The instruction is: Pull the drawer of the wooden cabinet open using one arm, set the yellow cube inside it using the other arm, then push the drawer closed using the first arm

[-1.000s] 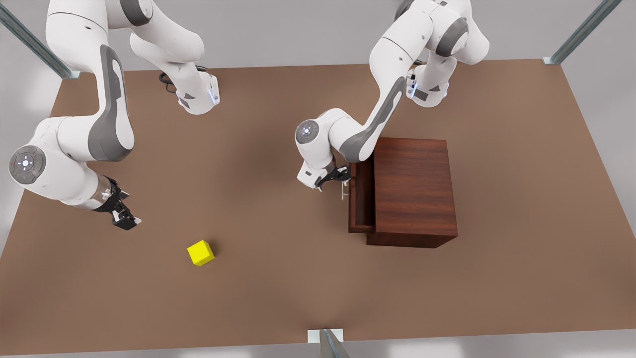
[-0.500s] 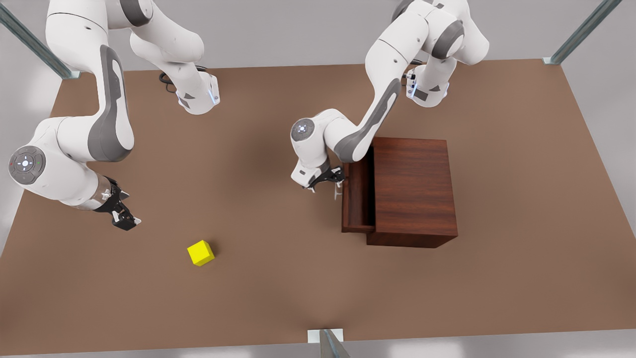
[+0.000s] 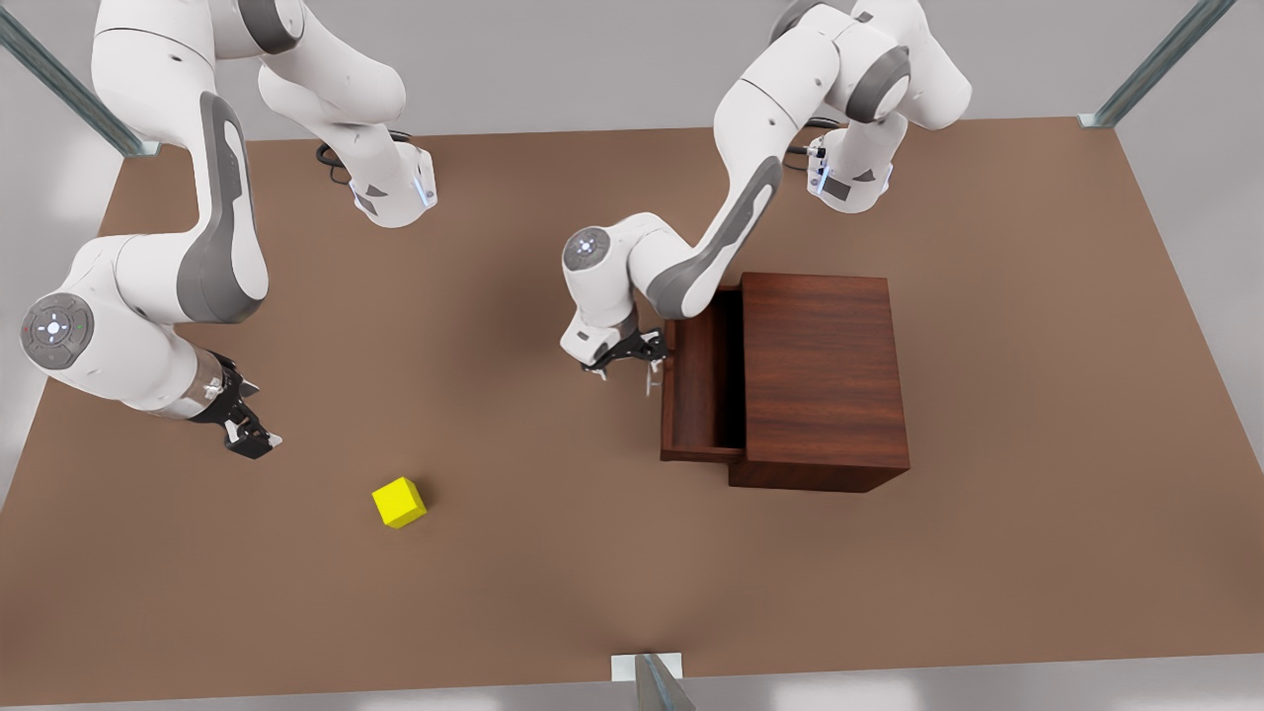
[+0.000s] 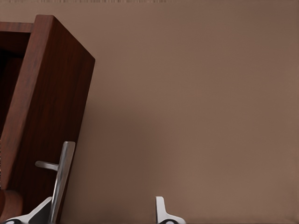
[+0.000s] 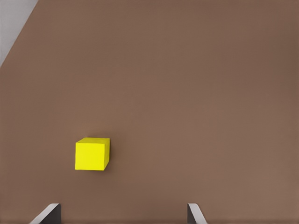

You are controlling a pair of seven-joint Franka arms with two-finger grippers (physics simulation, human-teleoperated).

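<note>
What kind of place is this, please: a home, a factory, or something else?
Probably a simulated robot test bench, not a home. A bare brown table carries two fixed arms, a wooden cabinet and a yellow cube, with metal frame struts at its corners.

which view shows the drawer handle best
The left wrist view: the drawer handle stands close up against the drawer front, beside one fingertip of the left gripper. In the front view the handle is a thin sliver at the gripper.
</note>
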